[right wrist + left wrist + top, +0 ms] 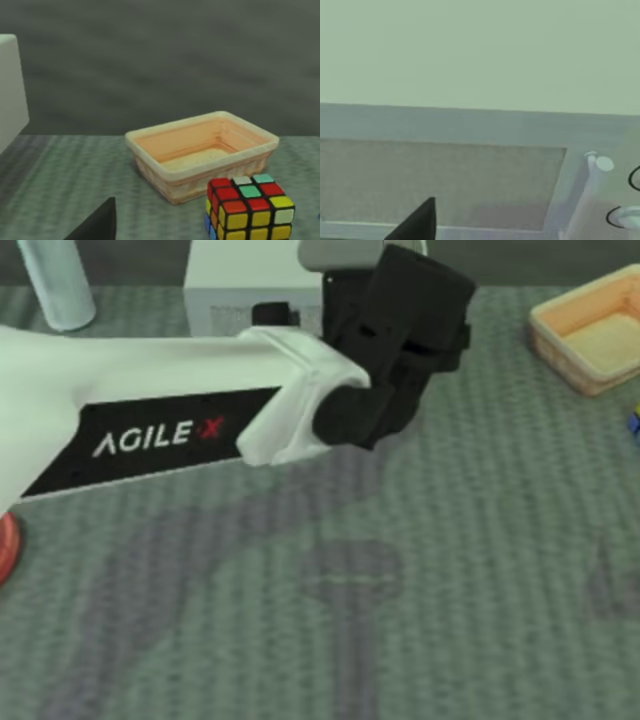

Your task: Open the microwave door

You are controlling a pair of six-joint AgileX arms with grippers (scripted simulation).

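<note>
The white microwave (250, 280) stands at the table's back edge, left of centre. My left arm reaches across from the left, and my left gripper (405, 310) hangs just in front of the microwave's right end. In the left wrist view the microwave door (440, 180) with its grey mesh window fills the lower part. A pale upright handle (592, 190) runs along the window's edge, and the knobs (625, 216) lie beyond it. One dark finger (420, 225) shows in front of the window, touching nothing. The door lies flat against the front. My right arm is out of the top view.
A tan basket (590, 330) sits at the back right, with a colourful cube (247, 210) beside it in the right wrist view. A pale cylinder (55, 285) stands at the back left. A red object (5, 545) pokes in at the left edge.
</note>
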